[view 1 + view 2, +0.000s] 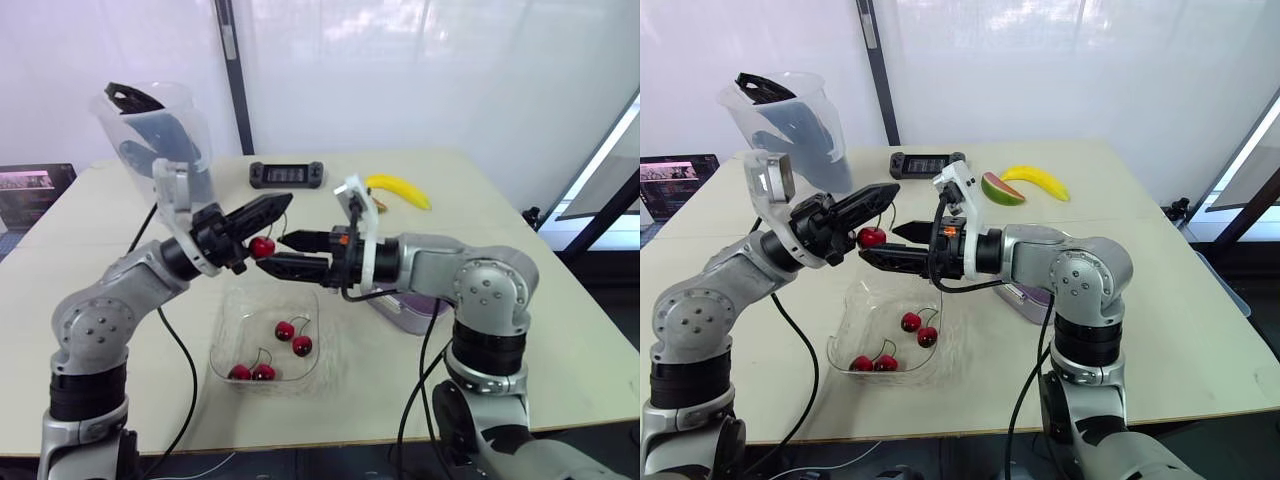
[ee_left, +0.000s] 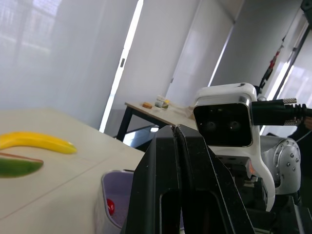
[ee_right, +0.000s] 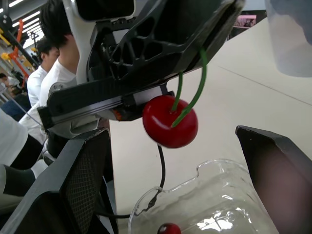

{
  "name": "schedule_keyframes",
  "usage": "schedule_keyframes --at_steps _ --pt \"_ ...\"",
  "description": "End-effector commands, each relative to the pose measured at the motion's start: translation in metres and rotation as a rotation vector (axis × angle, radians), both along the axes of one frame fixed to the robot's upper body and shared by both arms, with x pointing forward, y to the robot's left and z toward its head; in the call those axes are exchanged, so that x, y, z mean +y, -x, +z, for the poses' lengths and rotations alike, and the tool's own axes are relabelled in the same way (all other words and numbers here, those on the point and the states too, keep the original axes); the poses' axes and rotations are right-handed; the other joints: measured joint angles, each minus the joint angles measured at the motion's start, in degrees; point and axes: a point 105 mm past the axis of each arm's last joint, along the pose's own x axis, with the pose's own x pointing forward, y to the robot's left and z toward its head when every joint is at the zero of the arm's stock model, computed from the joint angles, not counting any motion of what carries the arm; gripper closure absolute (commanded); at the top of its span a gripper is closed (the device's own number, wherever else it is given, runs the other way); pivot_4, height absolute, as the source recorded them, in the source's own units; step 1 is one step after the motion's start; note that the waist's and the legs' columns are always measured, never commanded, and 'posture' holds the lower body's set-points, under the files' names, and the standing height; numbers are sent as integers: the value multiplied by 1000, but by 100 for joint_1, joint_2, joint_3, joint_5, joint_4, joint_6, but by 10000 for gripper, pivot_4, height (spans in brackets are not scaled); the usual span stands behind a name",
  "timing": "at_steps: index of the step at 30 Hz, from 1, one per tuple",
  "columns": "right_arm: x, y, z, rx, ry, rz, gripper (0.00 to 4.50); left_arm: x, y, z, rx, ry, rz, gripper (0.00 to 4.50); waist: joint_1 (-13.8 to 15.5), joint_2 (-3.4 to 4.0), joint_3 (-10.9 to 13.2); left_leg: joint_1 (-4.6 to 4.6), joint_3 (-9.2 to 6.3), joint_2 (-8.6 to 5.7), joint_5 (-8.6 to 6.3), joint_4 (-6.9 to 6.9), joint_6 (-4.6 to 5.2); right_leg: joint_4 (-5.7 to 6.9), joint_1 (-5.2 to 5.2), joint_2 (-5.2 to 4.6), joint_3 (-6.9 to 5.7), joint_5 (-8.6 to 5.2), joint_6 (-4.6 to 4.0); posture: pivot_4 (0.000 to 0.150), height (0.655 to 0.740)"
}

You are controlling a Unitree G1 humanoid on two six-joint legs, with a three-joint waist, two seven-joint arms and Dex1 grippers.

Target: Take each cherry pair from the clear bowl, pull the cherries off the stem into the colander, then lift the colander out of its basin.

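Step in hand: cherry pull-off. Left tool (image 1: 283,207) clamped on stem (image 3: 177,92); cherry (image 1: 262,247) hung above clear bowl (image 1: 225,330), near table (image 1: 560,330) front edge. Right tool (image 1: 270,251) held apart around cherry. Next: right tool to be closed, cherry pulled off over colander (image 1: 400,308), toward right edge.

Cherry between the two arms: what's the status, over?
Left tool shut on stem, cherry hanging. Right tool open, straddling cherry. Two cherry pairs in clear bowl. Nothing in the way.
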Motion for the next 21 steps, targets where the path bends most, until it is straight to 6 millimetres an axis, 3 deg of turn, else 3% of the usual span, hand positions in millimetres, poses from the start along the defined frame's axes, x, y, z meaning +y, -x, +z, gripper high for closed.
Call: schedule_keyframes --at_steps 1,5,21 --pt "7 5 12 -25 -59 36 6466 -6 9 8 -45 3 -41 45000 -2 0 0 0 0 0 0 0 0 0 0 0 0 0 0 1500 7400" --pt "10 6 8 -20 -47 42 24101 -7 10 8 -45 3 -49 45000 -7 0 0 0 0 0 0 0 0 0 0 0 0 0 0 1500 7400" --pt "8 6 7 -15 -36 42 24101 -5 9 5 -45 0 -40 45000 -56 0 0 0 -1 0 0 -1 0 0 0 0 0 0 0 1500 7400"
